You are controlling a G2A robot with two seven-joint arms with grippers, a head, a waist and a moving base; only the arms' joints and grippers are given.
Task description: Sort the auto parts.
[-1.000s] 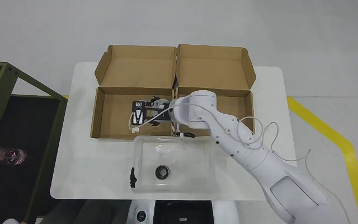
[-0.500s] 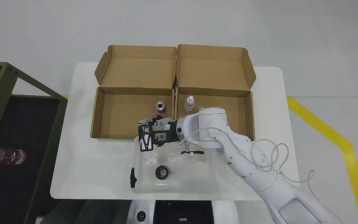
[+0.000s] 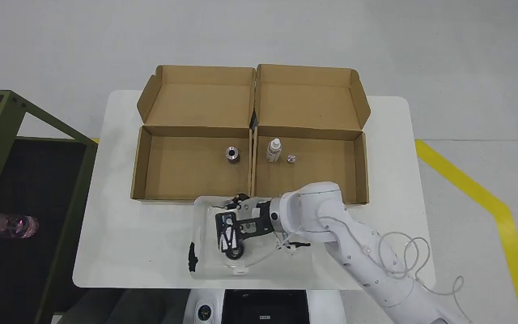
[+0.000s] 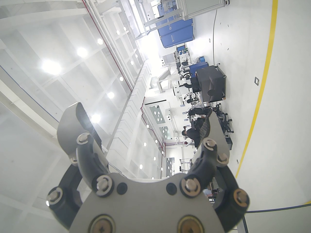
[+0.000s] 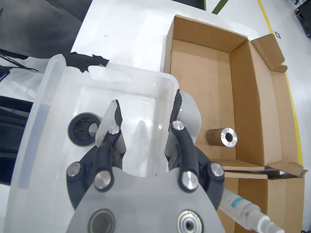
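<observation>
My right gripper [image 3: 229, 233] [image 5: 147, 100] hangs open above the clear plastic bin [image 3: 275, 263] [image 5: 136, 71] at the table's front, with nothing between its fingers. A black ring-shaped part [image 5: 83, 128] [image 3: 235, 252] lies on the bin floor below, near one finger. A metal cylinder [image 3: 231, 153] [image 5: 221, 137] lies in the left cardboard box [image 3: 154, 170] [image 5: 201, 73]. In the right cardboard box [image 3: 340, 166] are a small white bottle [image 3: 274, 150] [image 5: 243, 209] and a small metal part [image 3: 292, 159]. My left gripper [image 4: 143, 120] is open, holds nothing and points roughly sideways.
Both boxes stand side by side behind the bin with their lids folded back. Black tape [image 5: 82, 60] [image 3: 193, 257] sticks to the bin's rim at a corner. A green-framed cart [image 3: 32, 162] stands off the table's left edge.
My right gripper has come back out of the left box to the front and over the clear bin. The cylinder, bottle and small part now show uncovered.
</observation>
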